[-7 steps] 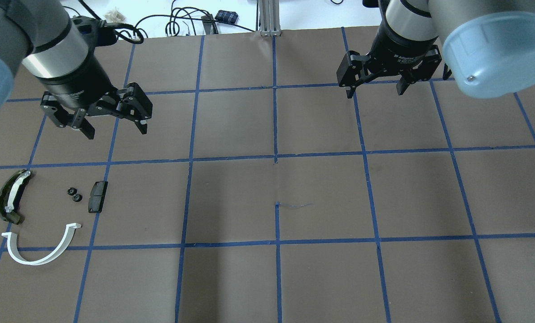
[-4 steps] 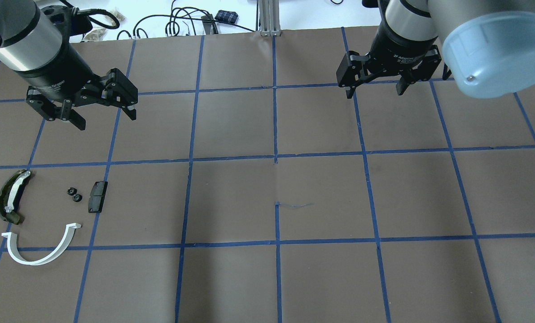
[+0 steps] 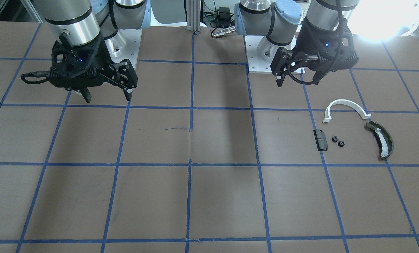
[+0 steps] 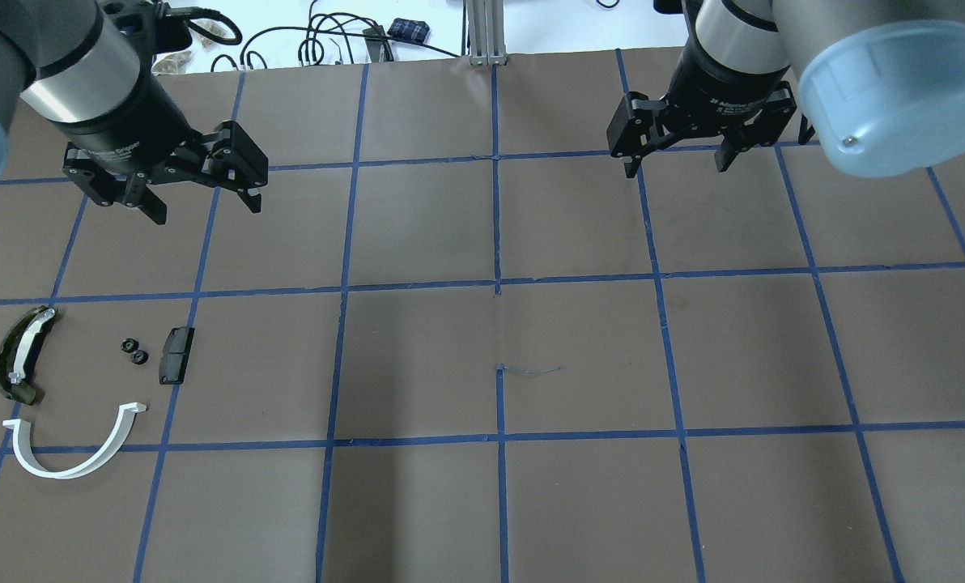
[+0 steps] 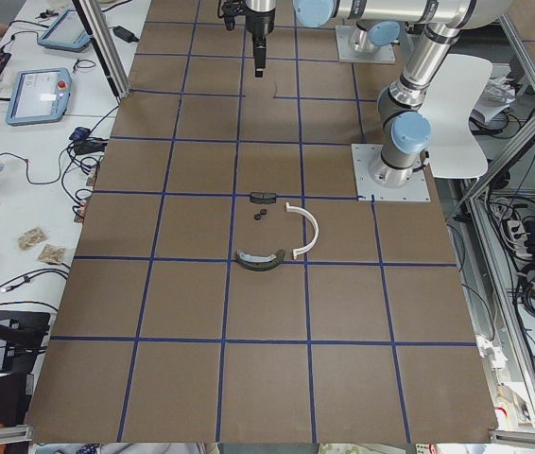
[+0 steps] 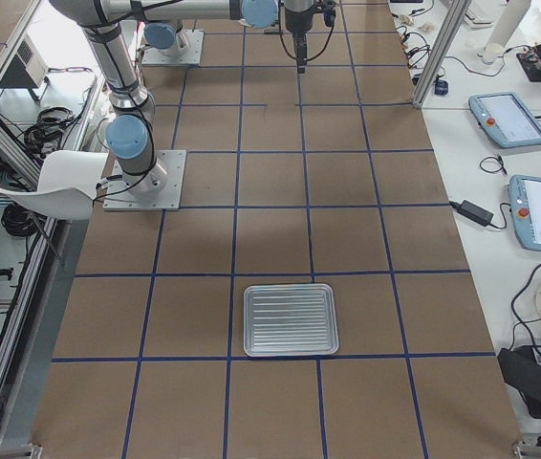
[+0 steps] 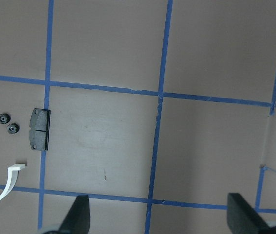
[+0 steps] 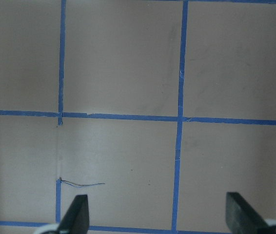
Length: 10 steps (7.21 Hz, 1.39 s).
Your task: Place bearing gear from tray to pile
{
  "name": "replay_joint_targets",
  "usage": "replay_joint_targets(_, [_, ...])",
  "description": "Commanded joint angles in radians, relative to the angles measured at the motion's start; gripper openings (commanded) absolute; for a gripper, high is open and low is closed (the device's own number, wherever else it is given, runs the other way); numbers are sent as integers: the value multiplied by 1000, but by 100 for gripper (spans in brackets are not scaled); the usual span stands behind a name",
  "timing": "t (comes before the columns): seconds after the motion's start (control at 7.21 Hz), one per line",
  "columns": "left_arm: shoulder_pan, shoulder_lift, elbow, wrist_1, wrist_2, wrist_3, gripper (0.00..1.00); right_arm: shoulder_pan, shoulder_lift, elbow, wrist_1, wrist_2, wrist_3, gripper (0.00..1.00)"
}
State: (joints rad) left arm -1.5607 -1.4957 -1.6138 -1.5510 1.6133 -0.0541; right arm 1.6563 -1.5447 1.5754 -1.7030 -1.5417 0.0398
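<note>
The pile lies at the table's left: a white half-ring (image 4: 74,453), a dark olive curved piece (image 4: 19,354), a black block (image 4: 176,355) and two small black bearing gears (image 4: 134,351) side by side. The gears also show in the front view (image 3: 337,141) and the left wrist view (image 7: 8,123). My left gripper (image 4: 206,212) is open and empty, hanging above the table beyond the pile. My right gripper (image 4: 678,168) is open and empty over the far right. The metal tray (image 6: 290,318) shows only in the exterior right view and looks bare.
Brown paper with a blue tape grid (image 4: 497,283) covers the table. Cables and small items (image 4: 345,36) lie past the far edge. A thin blue thread (image 4: 531,371) lies near the middle. The left wrist view shows the black block (image 7: 39,129) and the half-ring's end (image 7: 1,187).
My left gripper drew away from the pile toward the far edge, swinging left and then back right, still open. The right arm and the pile have not moved.
</note>
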Motion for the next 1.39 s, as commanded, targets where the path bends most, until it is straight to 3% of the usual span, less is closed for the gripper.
replay_joint_targets(0.0, [-7, 2, 3, 2, -18, 0, 100, 0, 0, 0, 2, 0, 0, 100])
replay_joint_targets(0.42, [-1, -47, 81, -3, -39, 3, 100, 0, 0, 0, 0, 0, 0, 100])
replay_joint_targets(1.25, [-13, -46, 87, -8, -30, 8, 100, 0, 0, -2, -1, 0, 2, 100])
